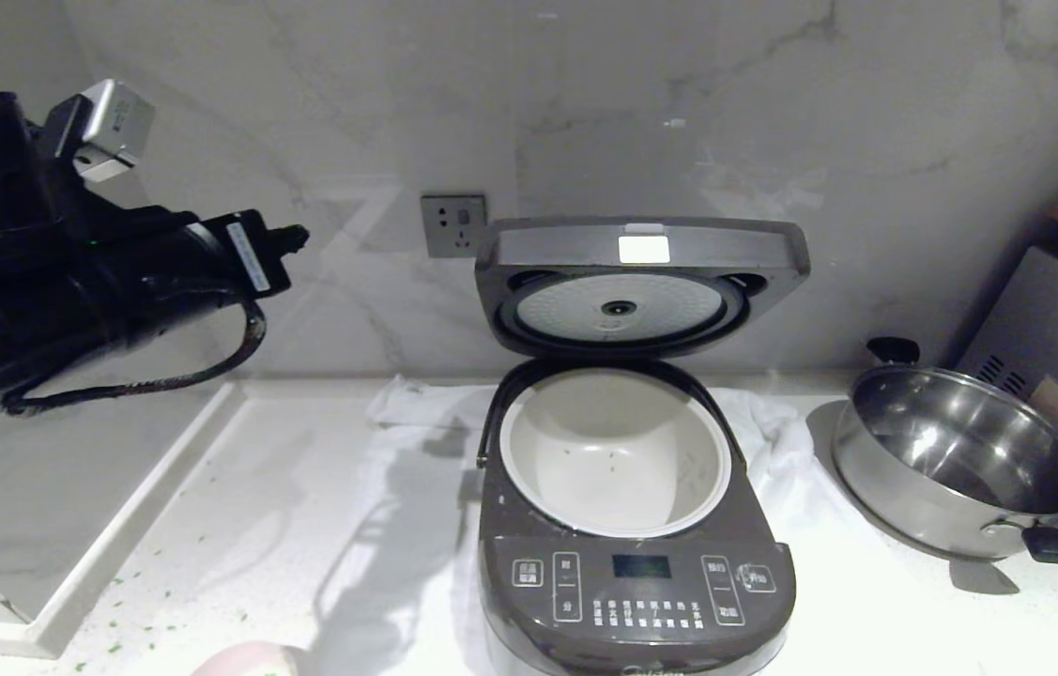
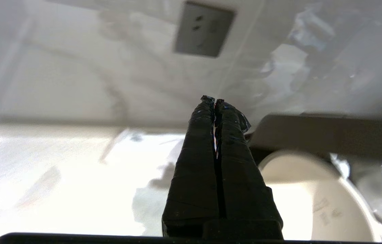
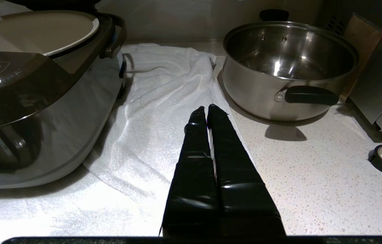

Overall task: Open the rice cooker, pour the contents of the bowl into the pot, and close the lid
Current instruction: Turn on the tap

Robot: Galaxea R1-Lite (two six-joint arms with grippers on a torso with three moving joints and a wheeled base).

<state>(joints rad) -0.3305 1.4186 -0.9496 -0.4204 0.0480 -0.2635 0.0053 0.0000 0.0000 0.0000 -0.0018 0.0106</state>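
Currently the rice cooker (image 1: 634,526) stands lid (image 1: 641,282) raised, pot (image 1: 618,451) exposed. Left hand (image 2: 215,100), fingers pressed together and empty, hangs high left of it; the bowl (image 1: 252,660) lies low front-left, nearer this arm.

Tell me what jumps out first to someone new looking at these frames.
The rice cooker at the centre of the counter, its lid tipped up against the marble wall and the white inner pot almost bare. To its right, a shiny steel pan on the counter. The left hand, shut, is raised at upper left, holding nothing; green bits lie scattered on the counter at lower left.
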